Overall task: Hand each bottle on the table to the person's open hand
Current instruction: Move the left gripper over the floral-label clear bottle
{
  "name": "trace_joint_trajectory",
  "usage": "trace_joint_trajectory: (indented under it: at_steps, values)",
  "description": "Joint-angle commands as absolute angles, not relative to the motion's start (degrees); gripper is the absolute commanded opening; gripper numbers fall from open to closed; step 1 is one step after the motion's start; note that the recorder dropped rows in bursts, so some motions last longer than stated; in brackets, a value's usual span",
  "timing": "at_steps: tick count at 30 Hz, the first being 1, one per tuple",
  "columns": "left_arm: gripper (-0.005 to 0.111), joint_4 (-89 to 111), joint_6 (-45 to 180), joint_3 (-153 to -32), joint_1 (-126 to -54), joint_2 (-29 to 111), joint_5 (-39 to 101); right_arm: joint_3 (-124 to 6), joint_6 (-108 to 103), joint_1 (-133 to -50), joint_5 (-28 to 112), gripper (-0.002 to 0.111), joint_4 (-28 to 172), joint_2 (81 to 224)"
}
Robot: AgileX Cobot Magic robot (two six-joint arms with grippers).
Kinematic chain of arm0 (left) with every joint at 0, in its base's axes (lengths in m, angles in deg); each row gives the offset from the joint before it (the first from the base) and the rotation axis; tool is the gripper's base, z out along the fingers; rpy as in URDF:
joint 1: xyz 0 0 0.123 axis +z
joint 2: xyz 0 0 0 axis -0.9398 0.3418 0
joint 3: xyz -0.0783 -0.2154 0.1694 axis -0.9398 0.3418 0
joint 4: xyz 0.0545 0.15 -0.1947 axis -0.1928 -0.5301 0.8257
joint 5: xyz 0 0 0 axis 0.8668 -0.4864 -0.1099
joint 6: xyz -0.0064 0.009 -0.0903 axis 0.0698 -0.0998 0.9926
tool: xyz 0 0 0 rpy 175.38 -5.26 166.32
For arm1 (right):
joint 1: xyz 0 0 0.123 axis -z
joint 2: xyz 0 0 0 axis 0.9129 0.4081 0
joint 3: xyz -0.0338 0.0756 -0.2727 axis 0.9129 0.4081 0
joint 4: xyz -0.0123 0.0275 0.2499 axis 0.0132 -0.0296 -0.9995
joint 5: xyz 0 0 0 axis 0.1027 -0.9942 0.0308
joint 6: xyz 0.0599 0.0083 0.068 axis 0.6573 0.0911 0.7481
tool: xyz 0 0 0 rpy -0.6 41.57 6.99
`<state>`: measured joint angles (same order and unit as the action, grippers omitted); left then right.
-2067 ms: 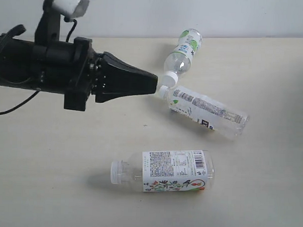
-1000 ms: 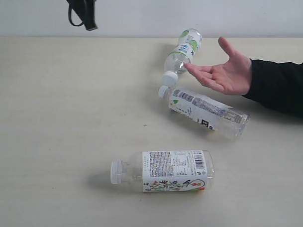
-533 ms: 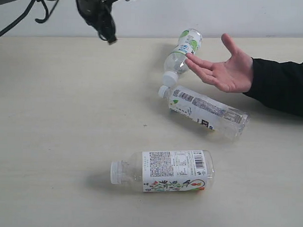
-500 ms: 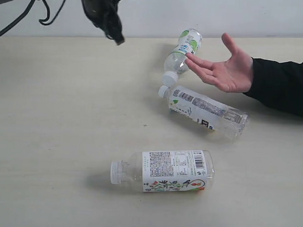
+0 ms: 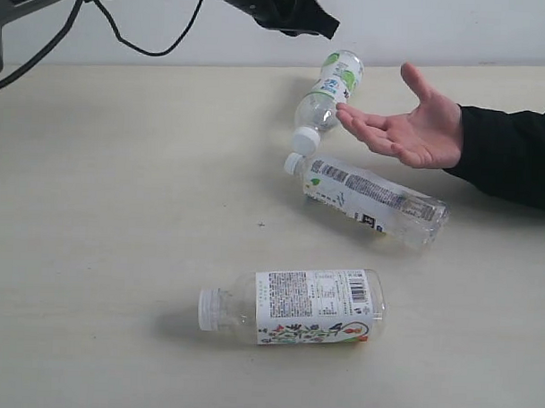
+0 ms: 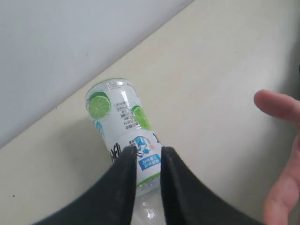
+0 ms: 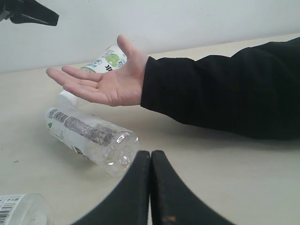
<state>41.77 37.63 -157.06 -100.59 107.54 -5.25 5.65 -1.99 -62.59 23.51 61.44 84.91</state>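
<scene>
Three clear bottles lie on the table (image 5: pixel 120 208): a green-white one (image 5: pixel 328 91) at the back, a barcode-labelled one (image 5: pixel 371 197) in front of it, and a floral one (image 5: pixel 296 305) nearest. The person's open hand (image 5: pixel 410 124), palm up with a black sleeve, hovers over the barcode bottle. My left gripper (image 5: pixel 308 17) hangs in the air just left of and above the green-white bottle (image 6: pixel 123 112); its jaws stand slightly apart, open (image 6: pixel 149 152), holding nothing. My right gripper (image 7: pixel 150 157) is shut and empty, well above the table near the barcode bottle's base (image 7: pixel 89 136).
A pale wall runs behind the table's back edge (image 5: pixel 170 66). The black sleeve (image 7: pixel 225 89) lies across the table's right side. A black cable (image 5: pixel 144 47) hangs from the left arm.
The left arm has swung from the upper left to the right, over the green-white bottle, and its jaws have parted a little. The hand has come into view, and the bottles have stayed put.
</scene>
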Motion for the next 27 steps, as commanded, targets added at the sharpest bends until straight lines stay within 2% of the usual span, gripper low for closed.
trace_joint_trajectory:
  at_steps: [1, 8, 13, 18, 19, 24, 27]
  values:
    - [0.032, 44.1, 38.8, -157.4, -100.7, 107.7, -6.6, 6.0, -2.0, -62.6, 24.2, 0.000, 61.5, 84.8]
    - [0.064, 42.8, 40.4, -157.4, -102.0, 108.4, -10.9, 6.0, -2.0, -62.6, 24.2, 0.000, 61.5, 84.8]
    - [0.065, 42.2, 40.2, -157.4, -102.1, 108.4, -19.9, 6.0, -2.0, -62.6, 24.2, 0.000, 61.5, 84.8]
    - [0.054, 34.5, 39.5, -157.4, -103.3, 107.9, -26.0, 6.0, -2.0, -62.6, 24.2, 0.000, 61.5, 84.8]
    - [0.056, 33.4, 40.4, -157.4, -103.7, 107.9, -25.9, 6.0, -2.0, -62.6, 24.2, 0.000, 61.5, 84.8]
    - [0.081, 27.7, 44.0, -157.4, -107.1, 107.9, -25.7, 6.0, -2.0, -62.6, 24.2, 0.000, 61.5, 84.8]
    - [0.082, 20.6, 47.4, -157.4, -109.7, 108.2, -25.3, 6.0, -2.0, -62.6, 24.2, 0.000, 61.5, 84.8]
